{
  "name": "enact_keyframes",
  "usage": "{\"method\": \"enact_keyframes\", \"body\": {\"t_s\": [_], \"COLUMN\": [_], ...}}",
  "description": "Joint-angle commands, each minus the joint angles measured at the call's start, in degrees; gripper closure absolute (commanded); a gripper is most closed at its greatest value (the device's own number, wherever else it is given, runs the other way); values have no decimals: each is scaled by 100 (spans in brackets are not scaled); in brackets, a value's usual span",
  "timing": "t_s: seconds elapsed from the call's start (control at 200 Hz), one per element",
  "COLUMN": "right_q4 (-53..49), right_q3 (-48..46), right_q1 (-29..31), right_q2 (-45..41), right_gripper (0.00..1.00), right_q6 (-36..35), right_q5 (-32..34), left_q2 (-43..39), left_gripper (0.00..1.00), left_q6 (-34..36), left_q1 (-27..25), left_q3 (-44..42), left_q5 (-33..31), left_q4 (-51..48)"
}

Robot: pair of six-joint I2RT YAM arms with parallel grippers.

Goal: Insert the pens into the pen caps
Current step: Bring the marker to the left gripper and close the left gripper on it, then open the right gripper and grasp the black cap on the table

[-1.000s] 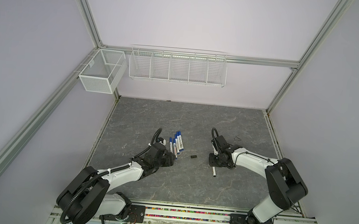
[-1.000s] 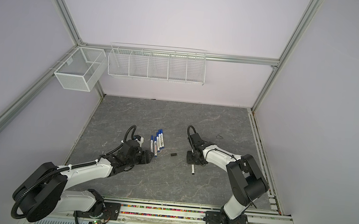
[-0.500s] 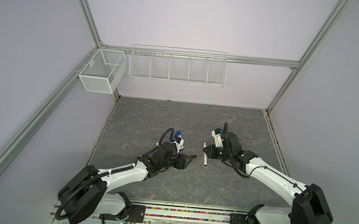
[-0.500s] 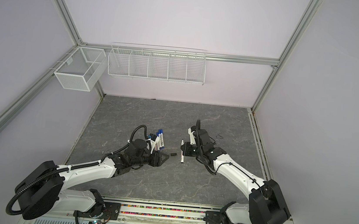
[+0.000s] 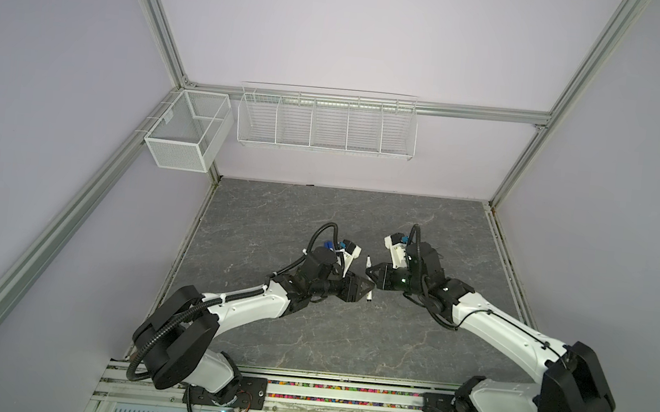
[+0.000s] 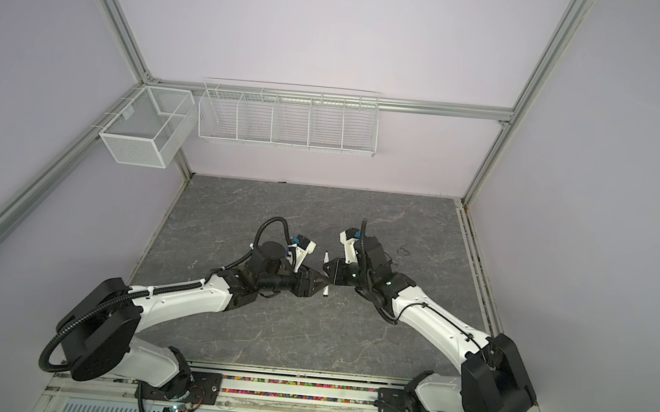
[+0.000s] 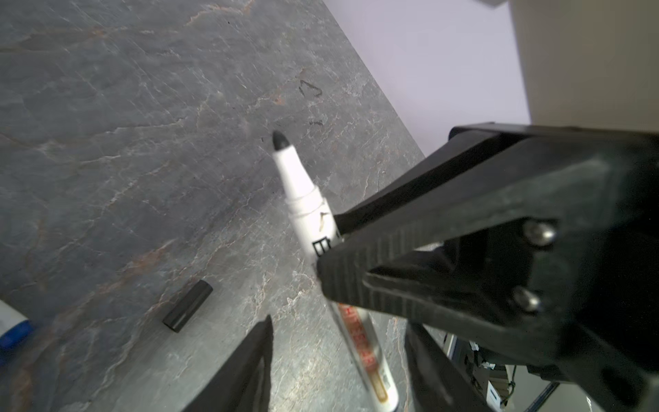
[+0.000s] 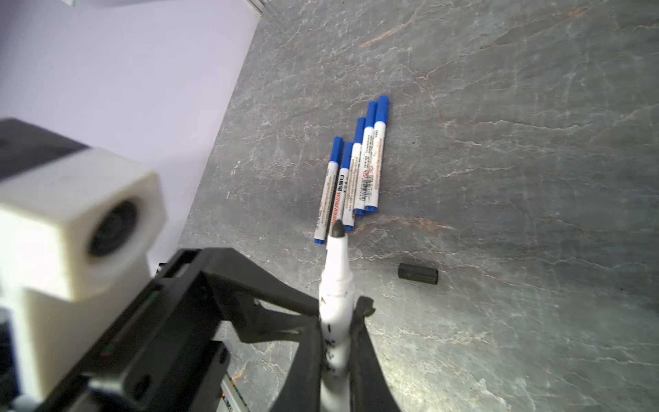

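1. Both grippers have drawn together since a second ago, when they worked apart low over the table [image 5: 306,338]. The uncapped pen [image 7: 297,182], then down at the surface by the right one, is now held up between them.
2. Nearest the arm bases, the left gripper [image 5: 367,291] has its fingers spread, one on each side of the pen's lower barrel. The left wrist view shows a gap on both sides.
3. Tip to tip with it, the right gripper [image 7: 330,246] pinches the pen at mid-barrel, fingers pressed onto it. The pen is tilted, with its bare black tip at the far end.
4. Below, the black cap [image 7: 188,305] lies on its side on the table, apart from both grippers.
5. Beyond it, five capped pens [image 8: 356,171] lie side by side and touching, their blue caps all pointing one way.
6. Farthest back, a mesh basket [image 5: 185,133] and a wire rack [image 5: 326,125] hang from the frame.
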Motion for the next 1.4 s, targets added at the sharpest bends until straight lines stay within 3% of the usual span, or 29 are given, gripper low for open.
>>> {"method": "enact_keyframes", "body": {"t_s": [0.0,0.19,0.36,0.6,0.79,0.855,0.895,0.985,1.045,1.225,1.395], "right_q4": [383,593,587,589,418,281,134,-372,-699,-1623,-1976], "right_q3": [-116,-153,-175,-195,-128,-144,-130,-58,-19,443,1040], "right_q1": [-10,-33,-43,-118,-186,-242,-256,-271,-243,-88,59], "right_q2": [-162,-109,-34,-51,-58,-94,-113,-134,-106,479,1409], "right_gripper": [92,92,92,93,94,93,89,63,54,47,37], "right_q6": [280,407,376,277,167,132,92,-65,-207,-476,-409], "right_q5": [-156,-389,-724,-1216,-1686,-1684,-1605,-1241,-905,18,523], "left_q2": [-74,-103,-229,-397,-422,-459,-521,-693,-836,-1317,-1711], "left_gripper": [41,48,66,77,100,100,100,100,100,100,100], "left_q6": [138,136,146,324,444,424,389,176,2,-594,-758], "left_q1": [-61,-59,-49,-53,-51,-50,-53,-47,-46,-46,-44], "left_q3": [-81,-175,-280,-255,-168,-212,-287,-558,-759,-1309,-1615], "left_q5": [164,-36,-349,-725,-859,-947,-1023,-1344,-1748,-3226,-3732], "left_q4": [238,288,500,522,286,220,230,337,317,-102,-155]}}
